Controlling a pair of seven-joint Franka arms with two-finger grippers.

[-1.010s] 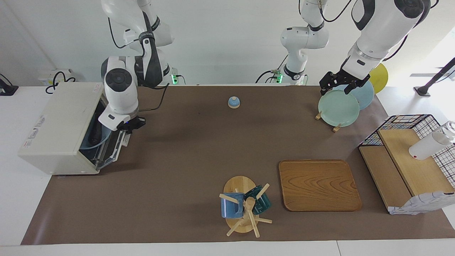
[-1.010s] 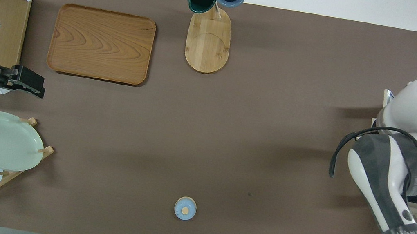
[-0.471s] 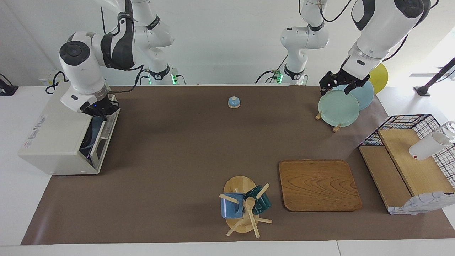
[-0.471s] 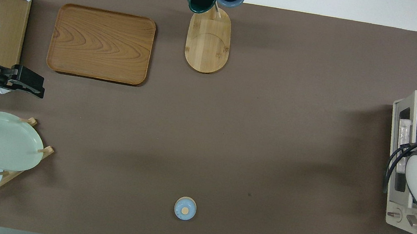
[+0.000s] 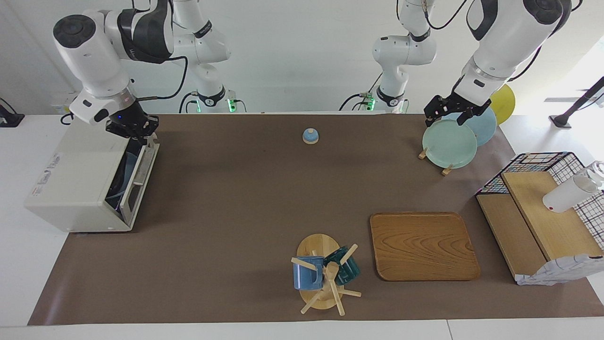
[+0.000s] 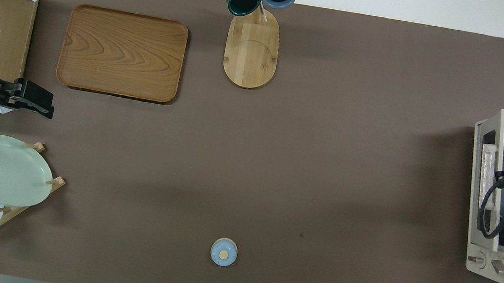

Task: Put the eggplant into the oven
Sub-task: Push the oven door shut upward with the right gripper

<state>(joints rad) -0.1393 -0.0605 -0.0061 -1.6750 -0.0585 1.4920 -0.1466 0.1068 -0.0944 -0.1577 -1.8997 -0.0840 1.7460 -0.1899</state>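
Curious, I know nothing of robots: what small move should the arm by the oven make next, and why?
Probably nudge the oven door fully shut: it stands slightly ajar, and the right arm's closed jaws hover at its top edge.

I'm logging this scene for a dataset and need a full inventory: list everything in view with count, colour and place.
oven: one, cream-white, right arm's end, door nearly closed
wooden tray: one, brown, toward the left arm's end
mug stand: one, bamboo, beside the tray
mugs: two, blue and dark green, on the stand
plates: three, pale green, light blue, yellow, racked at the left arm's end
small lid: one, blue, nearest the robots
wire shelf: one, wood and black, left arm's end
left gripper: open, beside the plates
right gripper: shut, at the oven door's top edge
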